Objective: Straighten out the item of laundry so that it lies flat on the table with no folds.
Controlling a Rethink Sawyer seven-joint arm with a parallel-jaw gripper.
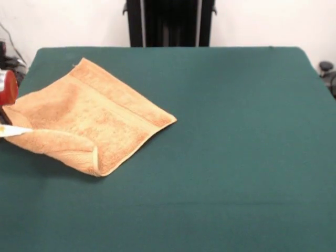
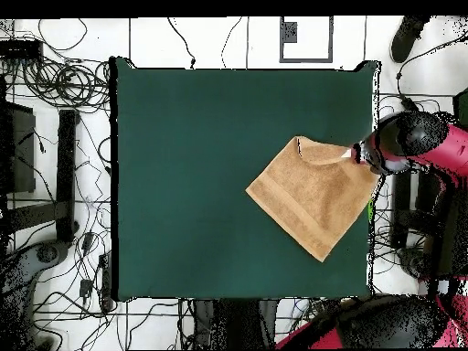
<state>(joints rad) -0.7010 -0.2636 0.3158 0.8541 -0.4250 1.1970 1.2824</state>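
The orange-tan towel (image 1: 89, 118) lies on the left part of the green table (image 1: 226, 136), turned like a diamond. A woven band runs near its far right edge. Its near left edge is rolled up into a fold. My gripper (image 1: 10, 130) is at the picture's left edge, at the towel's left corner, with that corner pinched and raised a little. In the overhead view the towel (image 2: 311, 194) lies by the table's right edge (image 2: 370, 247), and the gripper (image 2: 353, 154) holds its upper right corner.
A black stand (image 1: 169, 23) stands behind the table's far edge. Cables and stands (image 2: 55, 183) lie on the floor round the table. The red arm (image 2: 430, 146) reaches in from beyond the table's right edge in the overhead view.
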